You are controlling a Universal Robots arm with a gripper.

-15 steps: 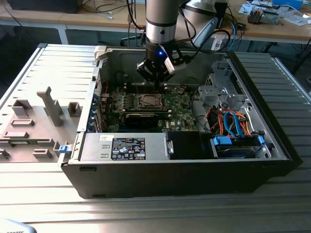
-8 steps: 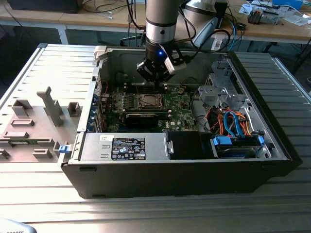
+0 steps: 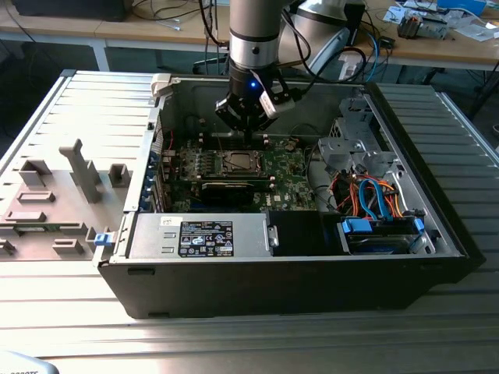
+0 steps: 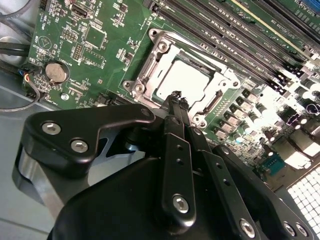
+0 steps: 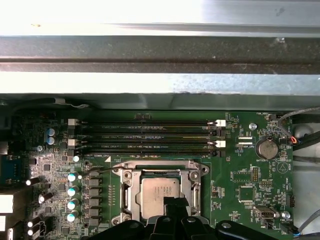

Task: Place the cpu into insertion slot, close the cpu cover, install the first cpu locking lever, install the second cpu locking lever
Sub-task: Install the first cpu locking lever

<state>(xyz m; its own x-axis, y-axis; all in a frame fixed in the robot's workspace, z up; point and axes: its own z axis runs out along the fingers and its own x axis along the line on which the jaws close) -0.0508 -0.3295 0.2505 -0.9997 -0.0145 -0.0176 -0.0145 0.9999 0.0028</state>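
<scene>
Your black 2-fingered gripper (image 3: 248,134) hung near the upper middle of the exterior view, inside the open black computer case (image 3: 312,280), just above the green motherboard (image 3: 288,175). In the second wrist view, its fingers (image 4: 175,107) were pressed together into a narrow tip with nothing held between them, and that tip sat at the near edge of the socket, over or against the frame; I could not tell whether it touched.

The cpu (image 5: 159,192), a flat square chip with a grey-silver metal top, already lay in the socket at the lower middle of the first wrist view, and it appeared pale at the centre of the second wrist view (image 4: 186,82). The cpu cover (image 5: 192,187), a square silver metal frame with an open window, lay flat around the chip, its window showing the chip's top. 4 long dark memory slots (image 5: 150,135) ran just beside the socket. A round silver coin battery (image 5: 266,148) sat well apart on the board.
</scene>
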